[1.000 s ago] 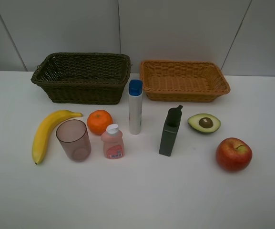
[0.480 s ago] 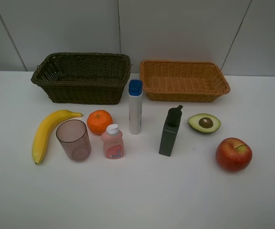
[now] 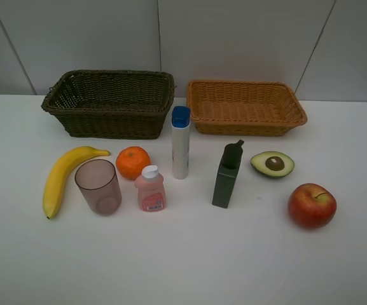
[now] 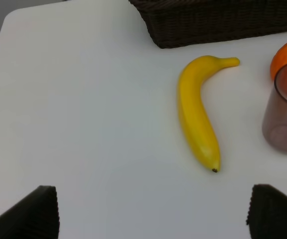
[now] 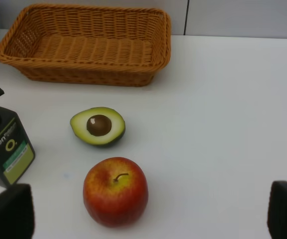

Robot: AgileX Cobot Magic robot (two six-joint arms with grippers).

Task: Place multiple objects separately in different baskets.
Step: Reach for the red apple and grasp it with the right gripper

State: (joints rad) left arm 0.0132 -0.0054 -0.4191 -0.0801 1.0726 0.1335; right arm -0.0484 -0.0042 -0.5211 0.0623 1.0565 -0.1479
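- White table [image 3: 189, 260]: carries every item listed below.
- Dark brown-green basket [image 3: 107, 124]: woven wicker, the deeper one, at the back left.
- Orange-tan basket [image 3: 247, 127]: woven wicker, shallower, at the back right, just beside the dark one.
- Banana [image 3: 59, 180]: lies flat at the far left, in front of the dark basket.
- Translucent pinkish cup [image 3: 98, 186]: upright, just beside the banana.
- Orange [image 3: 133, 162]: behind the cup and close to it.
- Small pink bottle [image 3: 150, 190]: upright, white cap, near the cup and the orange.
- White blue-capped tube [image 3: 180, 149]: stands on end, in front of the gap between the baskets.
- Dark green bottle [image 3: 226, 178]: upright, right of the tube.
- Avocado half [image 3: 272, 164]: cut face and pit up, in front of the orange-tan basket.
- Red apple [image 3: 311, 205]: stem up, nearest the front right.
- Left gripper [image 4: 153, 216]: claw spread wide, holding nothing, above bare table near the banana.
- Right gripper [image 5: 145, 219]: claw spread wide, holding nothing, near the apple.
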